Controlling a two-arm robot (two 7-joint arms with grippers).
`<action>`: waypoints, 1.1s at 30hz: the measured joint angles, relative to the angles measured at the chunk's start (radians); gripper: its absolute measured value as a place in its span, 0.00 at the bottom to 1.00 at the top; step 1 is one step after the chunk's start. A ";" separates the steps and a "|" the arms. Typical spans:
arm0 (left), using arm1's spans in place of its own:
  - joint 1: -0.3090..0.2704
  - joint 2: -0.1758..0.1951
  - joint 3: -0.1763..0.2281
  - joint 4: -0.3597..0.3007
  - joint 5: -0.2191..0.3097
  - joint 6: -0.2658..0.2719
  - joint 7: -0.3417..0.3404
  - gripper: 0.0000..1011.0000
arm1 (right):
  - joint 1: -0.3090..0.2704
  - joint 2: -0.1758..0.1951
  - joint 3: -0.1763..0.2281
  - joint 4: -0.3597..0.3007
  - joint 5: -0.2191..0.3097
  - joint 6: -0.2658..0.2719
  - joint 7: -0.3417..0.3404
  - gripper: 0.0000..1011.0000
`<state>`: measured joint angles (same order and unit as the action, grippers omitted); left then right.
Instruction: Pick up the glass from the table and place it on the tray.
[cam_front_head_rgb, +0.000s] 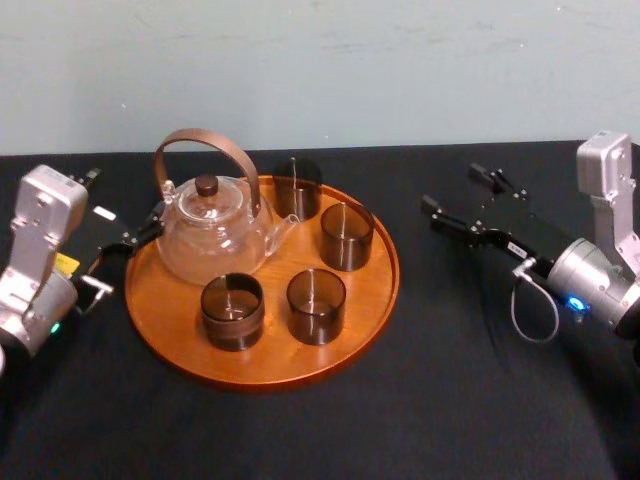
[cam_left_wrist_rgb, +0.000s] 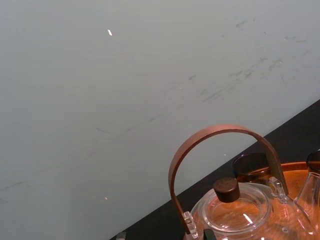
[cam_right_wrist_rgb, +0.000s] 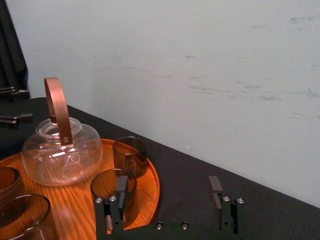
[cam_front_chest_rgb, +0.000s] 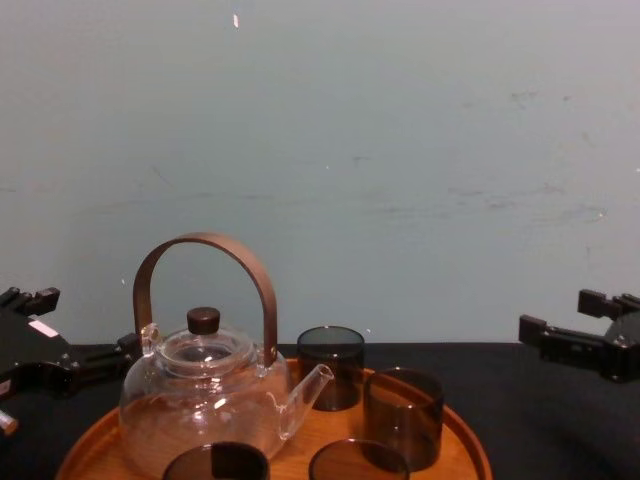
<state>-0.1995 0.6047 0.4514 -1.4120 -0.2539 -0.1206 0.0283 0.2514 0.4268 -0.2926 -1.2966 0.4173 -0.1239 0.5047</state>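
- Glasses of smoky brown, four short cylinders, stand upright on the large round orange-brown wooden tray. They are grouped around the clear glass teapot with the arched brown handle. Every one you can see sits inside the rim, off the matte black table, so the placing looks done, by this reading.
- Right gripper hangs over bare table well off the tray's right side. Its fingers are spread wide with nothing between them (the right wrist view makes this plain). It is probably held clear so that nothing gets knocked.
- Left gripper sits at the tray's left edge, just beside the teapot, fingers likewise parted and empty. You cannot tell whether its upper finger touches the rim or the pot.
- The four glasses look alike, so you cannot tell which one the task was about.
- The chest view cuts off the front pair at its lower edge, leaving little more than their rims.
- The rear glass stands just right of the teapot's handle in the head view.
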 joint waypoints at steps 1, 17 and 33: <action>0.000 0.000 0.000 0.000 0.000 0.000 0.000 0.99 | -0.003 0.002 0.003 0.000 0.002 -0.001 -0.001 0.99; 0.000 0.000 0.000 0.000 0.000 0.000 0.000 0.99 | -0.014 -0.008 0.023 0.046 0.004 -0.022 -0.013 0.99; 0.000 0.000 0.000 0.000 0.000 0.000 0.000 0.99 | -0.038 -0.023 0.053 0.083 -0.020 -0.035 -0.062 0.99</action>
<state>-0.1995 0.6047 0.4514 -1.4120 -0.2539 -0.1206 0.0283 0.2131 0.4042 -0.2395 -1.2137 0.3969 -0.1586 0.4432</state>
